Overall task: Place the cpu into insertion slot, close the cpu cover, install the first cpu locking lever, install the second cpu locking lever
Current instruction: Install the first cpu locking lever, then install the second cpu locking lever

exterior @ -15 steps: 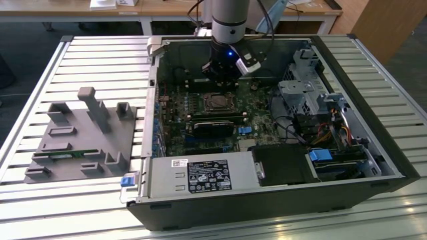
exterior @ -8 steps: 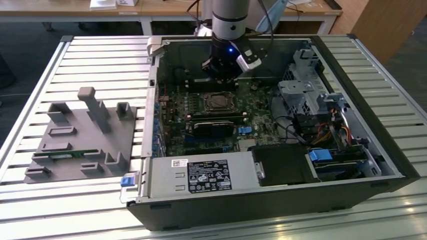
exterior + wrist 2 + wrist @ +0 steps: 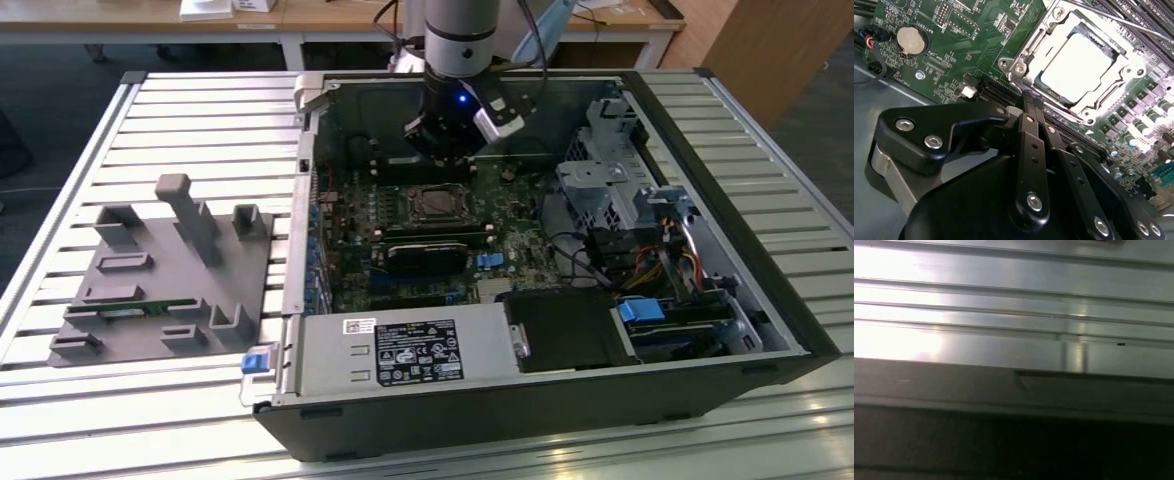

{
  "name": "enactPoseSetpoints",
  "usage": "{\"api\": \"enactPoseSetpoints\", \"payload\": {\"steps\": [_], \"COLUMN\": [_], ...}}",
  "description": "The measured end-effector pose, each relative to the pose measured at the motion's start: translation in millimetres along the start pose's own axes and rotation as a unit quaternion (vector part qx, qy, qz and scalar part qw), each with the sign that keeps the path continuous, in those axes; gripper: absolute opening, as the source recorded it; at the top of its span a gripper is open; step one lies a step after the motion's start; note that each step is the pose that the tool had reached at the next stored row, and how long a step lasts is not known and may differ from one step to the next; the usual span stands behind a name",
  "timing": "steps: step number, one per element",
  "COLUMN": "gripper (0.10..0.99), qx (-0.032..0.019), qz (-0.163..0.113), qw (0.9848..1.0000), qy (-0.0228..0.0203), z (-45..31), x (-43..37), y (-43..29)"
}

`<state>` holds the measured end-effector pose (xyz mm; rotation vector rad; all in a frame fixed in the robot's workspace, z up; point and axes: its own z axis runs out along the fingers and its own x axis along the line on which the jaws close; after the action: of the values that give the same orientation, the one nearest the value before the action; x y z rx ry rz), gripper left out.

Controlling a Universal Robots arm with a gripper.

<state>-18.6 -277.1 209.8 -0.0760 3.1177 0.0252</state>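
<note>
Exterior view: open black desktop computer case lies on its side on the slatted metal tabletop. The black tool hangs inside the case over the far part of the green motherboard, just beyond the square insertion slot.
Exterior view, left: grey moulded parts holder sits on the tabletop beside the case, well apart from the tool.
Second wrist view, socket: small flat square silver-grey cpu lies seated in the insertion slot. The thin grey metal cpu cover looks folded down around it, so the chip top shows through its window.
Second wrist view, lever: a thin metal rod crosses one side of the socket; whether it is latched, I cannot tell.
Second wrist view, tool: black fingers pressed together, holding nothing, tip near the socket's edge; probably narrowed so as to push, not grasp.
First wrist view: pale ribbed metal slats above a dark edge.
</note>
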Motion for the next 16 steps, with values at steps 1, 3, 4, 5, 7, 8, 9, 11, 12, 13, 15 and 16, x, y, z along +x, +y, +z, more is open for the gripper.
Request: {"api": "enactPoseSetpoints", "payload": {"steps": [1, 3, 4, 5, 7, 8, 9, 11, 12, 13, 15, 16], "gripper": [0.106, 0.106, 0.106, 0.106, 0.106, 0.106, 0.106, 0.106, 0.106, 0.106, 0.106, 0.106], "qx": [0.0, 0.0, 0.0, 0.0, -0.0001, 0.0, 0.0, 0.0, 0.0, 0.0, 0.0, 0.0], "qz": [0.0, 0.0, 0.0, 0.0, 0.0, 0.0, 0.0, 0.0, 0.0, 0.0, 0.0, 0.0], "qw": [1.0, 1.0, 1.0, 1.0, 1.0, 1.0, 1.0, 1.0, 1.0, 1.0, 1.0, 1.0], "qy": [0.0, 0.0, 0.0, 0.0, -0.0001, 0.0, 0.0, 0.0, 0.0, 0.0, 0.0, 0.0], "z": [0.0, 0.0, 0.0, 0.0, 0.0, 0.0, 0.0, 0.0, 0.0, 0.0, -0.1, -0.1], "x": [0.0, 0.0, 0.0, 0.0, 0.0, 0.0, 0.0, 0.0, -0.1, -0.1, -0.1, -0.1], "y": [-0.3, -1.0, -1.3, -1.7, -2.2, -2.4, -2.7, -3.0, -3.2, -3.3, -3.9, -4.1]}}
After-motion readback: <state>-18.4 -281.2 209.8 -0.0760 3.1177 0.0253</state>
